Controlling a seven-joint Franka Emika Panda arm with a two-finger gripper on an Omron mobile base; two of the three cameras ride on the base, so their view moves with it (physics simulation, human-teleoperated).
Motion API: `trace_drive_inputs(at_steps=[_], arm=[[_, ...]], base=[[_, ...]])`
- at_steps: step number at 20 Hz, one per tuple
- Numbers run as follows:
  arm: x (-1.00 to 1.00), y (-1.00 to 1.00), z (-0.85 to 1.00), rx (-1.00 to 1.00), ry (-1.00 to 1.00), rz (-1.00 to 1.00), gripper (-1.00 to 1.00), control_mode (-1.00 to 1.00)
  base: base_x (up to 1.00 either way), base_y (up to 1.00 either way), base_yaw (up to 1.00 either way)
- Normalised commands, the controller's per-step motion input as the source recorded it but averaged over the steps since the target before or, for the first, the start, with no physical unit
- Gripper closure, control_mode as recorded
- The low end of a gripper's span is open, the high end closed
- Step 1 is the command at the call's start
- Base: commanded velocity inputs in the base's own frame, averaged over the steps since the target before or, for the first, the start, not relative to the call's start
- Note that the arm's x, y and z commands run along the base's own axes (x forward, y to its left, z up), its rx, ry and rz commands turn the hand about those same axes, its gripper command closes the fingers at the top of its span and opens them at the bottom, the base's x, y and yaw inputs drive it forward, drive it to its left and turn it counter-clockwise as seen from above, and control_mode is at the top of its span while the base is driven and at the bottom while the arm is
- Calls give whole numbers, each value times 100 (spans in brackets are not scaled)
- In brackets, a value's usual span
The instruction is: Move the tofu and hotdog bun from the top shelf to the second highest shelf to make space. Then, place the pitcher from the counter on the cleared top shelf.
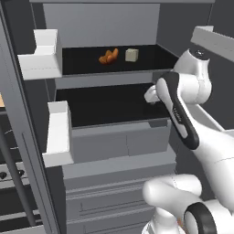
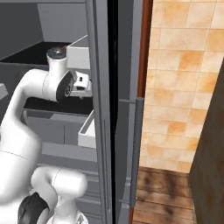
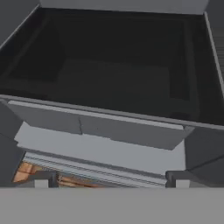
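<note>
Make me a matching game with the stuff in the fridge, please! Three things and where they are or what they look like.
Things:
1. tofu
2. hotdog bun
3. gripper

Descriptions:
A. orange-brown, on the top shelf, left of the other food piece
B. open, at the level of the second shelf
C. pale beige cube on the top shelf

Pairs: 1-C, 2-A, 3-B
</note>
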Motion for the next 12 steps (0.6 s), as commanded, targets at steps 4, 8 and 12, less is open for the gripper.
trace_drive_inputs(at_steps=[4, 8, 12], arm=[[-11, 17, 28, 5, -52, 1, -100, -100], [0, 19, 40, 7, -45, 0, -100, -100], [0, 19, 47, 5, -33, 0, -100, -100]], base=[[0, 0, 0], [0, 0, 0], [0, 0, 0]])
